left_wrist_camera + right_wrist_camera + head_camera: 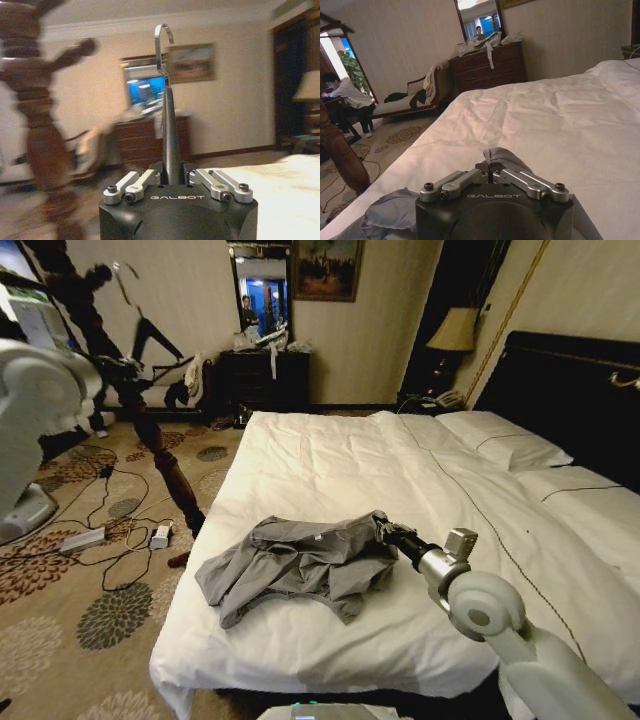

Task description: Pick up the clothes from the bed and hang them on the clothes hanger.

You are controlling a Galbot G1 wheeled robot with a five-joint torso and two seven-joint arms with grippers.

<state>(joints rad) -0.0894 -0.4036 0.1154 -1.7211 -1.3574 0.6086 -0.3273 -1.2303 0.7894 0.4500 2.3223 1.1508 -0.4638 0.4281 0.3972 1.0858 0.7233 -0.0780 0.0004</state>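
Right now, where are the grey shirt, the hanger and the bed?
grey shirt (295, 565): head view, middle of the crumpled cloth.
hanger (170, 135): left wrist view, black neck below the hook.
bed (330, 465): head view, bare white duvet.

Crumpled grey clothes (300, 565) on white bed (330, 465); black clothes hanger (170, 135) upright, silver hook up.

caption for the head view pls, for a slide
Right end effector pinching the grey shirt on the white bed.

One shirt (295, 565), one hanger (170, 130), two pillows (505, 440)
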